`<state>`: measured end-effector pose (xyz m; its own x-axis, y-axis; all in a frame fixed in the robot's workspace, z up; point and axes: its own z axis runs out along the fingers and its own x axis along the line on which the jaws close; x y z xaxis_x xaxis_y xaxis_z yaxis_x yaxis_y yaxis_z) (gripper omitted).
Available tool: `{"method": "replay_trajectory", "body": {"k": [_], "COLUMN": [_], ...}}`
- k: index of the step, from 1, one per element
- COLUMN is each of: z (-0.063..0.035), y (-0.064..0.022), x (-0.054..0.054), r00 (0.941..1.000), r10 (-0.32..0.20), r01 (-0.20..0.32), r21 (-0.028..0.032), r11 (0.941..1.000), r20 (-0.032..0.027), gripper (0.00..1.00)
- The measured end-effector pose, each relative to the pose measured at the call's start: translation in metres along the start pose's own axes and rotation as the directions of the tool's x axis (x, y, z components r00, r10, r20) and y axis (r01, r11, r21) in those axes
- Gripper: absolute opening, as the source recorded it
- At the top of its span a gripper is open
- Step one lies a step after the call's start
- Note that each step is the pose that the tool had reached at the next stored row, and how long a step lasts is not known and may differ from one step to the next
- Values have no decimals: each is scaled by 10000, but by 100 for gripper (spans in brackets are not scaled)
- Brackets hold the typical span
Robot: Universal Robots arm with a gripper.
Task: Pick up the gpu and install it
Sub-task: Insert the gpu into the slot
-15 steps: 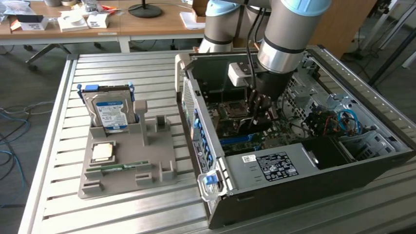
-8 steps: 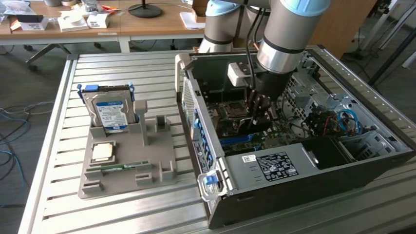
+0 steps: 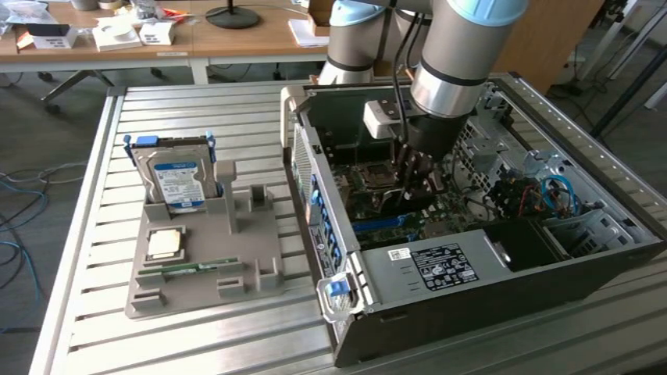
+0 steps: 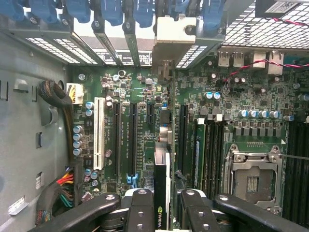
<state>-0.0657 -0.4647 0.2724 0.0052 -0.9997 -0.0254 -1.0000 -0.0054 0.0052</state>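
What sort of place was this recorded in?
Probably a robotics lab or workshop: an open PC case on a slatted metal table, a fixture holding a hard drive, and cluttered desks behind.

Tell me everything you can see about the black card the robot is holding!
The black card is thin and flat, seen edge-on, with a green logo near the grip. The gripper pinches it between black fingers, one on each face. It stands on edge over the green circuit board inside the computer case, in line with its long slots. Whether it touches one is unclear.
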Motion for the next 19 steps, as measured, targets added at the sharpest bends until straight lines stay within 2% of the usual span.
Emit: {"method": "replay_trajectory", "body": {"k": [7, 19], "z": [1, 60], "y": [3, 17], "x": [-9, -8], "r00": [10000, 10000], "r10": [1, 1], "r01": [-1, -1], "r21": [0, 1], "r11": [10000, 10000], "r20": [-1, 1], "gripper": [26, 26]}}
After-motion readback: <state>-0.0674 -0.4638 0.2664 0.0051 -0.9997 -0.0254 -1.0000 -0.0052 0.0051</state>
